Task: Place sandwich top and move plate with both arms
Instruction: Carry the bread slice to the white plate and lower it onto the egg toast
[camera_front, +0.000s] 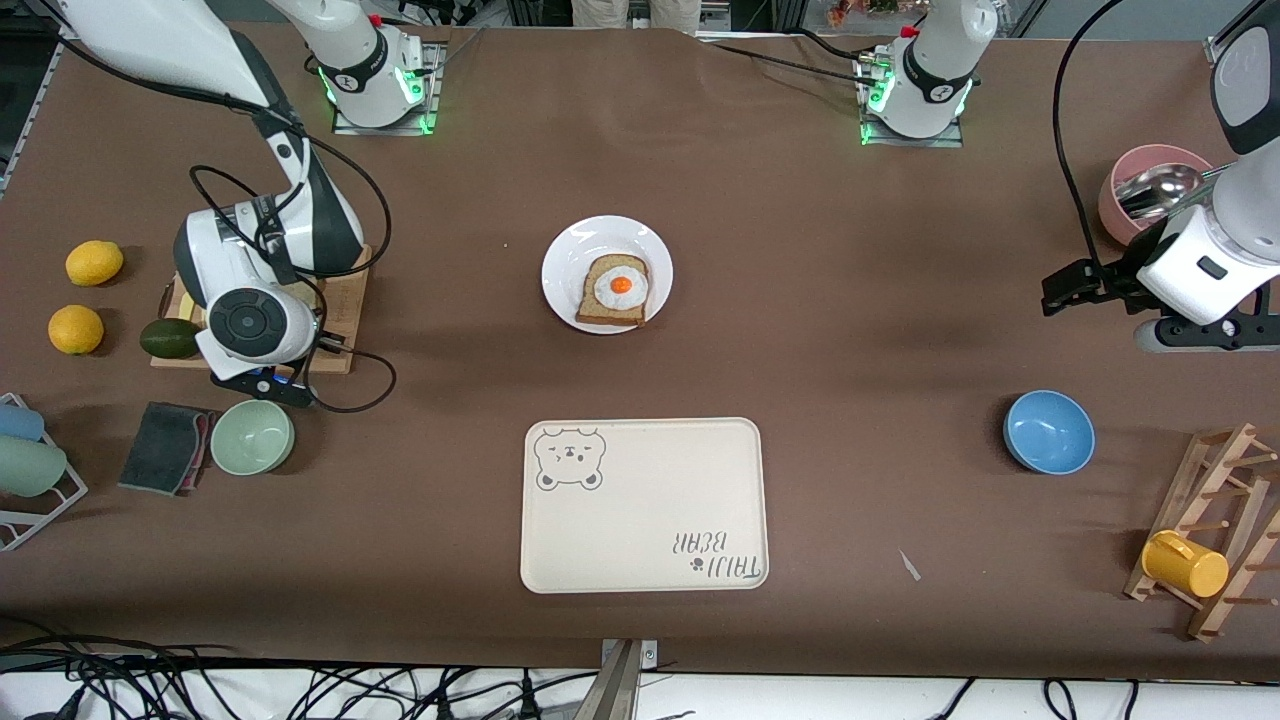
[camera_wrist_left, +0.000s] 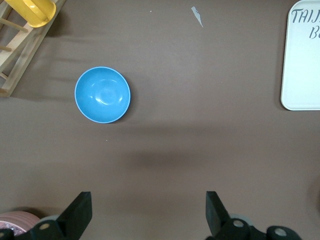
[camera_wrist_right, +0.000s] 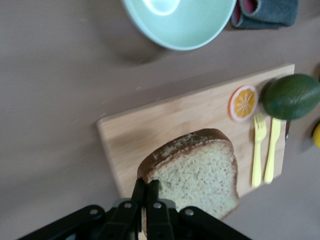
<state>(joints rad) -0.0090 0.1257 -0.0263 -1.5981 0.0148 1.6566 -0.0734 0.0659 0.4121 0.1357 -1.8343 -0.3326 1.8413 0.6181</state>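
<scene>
Bread first: the sandwich top (camera_wrist_right: 200, 175) is nipped by one edge in the right pincer (camera_wrist_right: 145, 192), whose fingers are closed tight on the slice just over the wooden cutting board (camera_wrist_right: 165, 120) at the right arm's end of the counter (camera_front: 850, 330).

Nearest the front camera lies one cream bear-printed tray (camera_front: 645, 505), bare. One yellow mug (camera_front: 1185, 563) hangs on the wooden rack (camera_front: 1215, 530) at the left arm's end. Farther back sit two bowls with nothing in them, one blue bowl (camera_front: 1048, 431) and one pale green bowl (camera_front: 252, 437), the green one beside a folded dark cloth (camera_front: 165, 446).

On the board lie one orange slice (camera_wrist_right: 243, 103), one yellow fork (camera_wrist_right: 258, 150) and one yellow knife (camera_wrist_right: 272, 149); one avocado (camera_front: 170, 338) rests at its edge. Two lemons (camera_front: 85, 295) lie beside it.

Farther still, the plate (camera_front: 607, 274) holds one bread slice with a fried egg (camera_front: 617, 289). One pink bowl (camera_front: 1150, 190) holds a metal spoon (camera_front: 1160, 190).

The left pincer (camera_wrist_left: 149, 212) hangs spread wide and holding nothing over bare counter near the pink bowl.
</scene>
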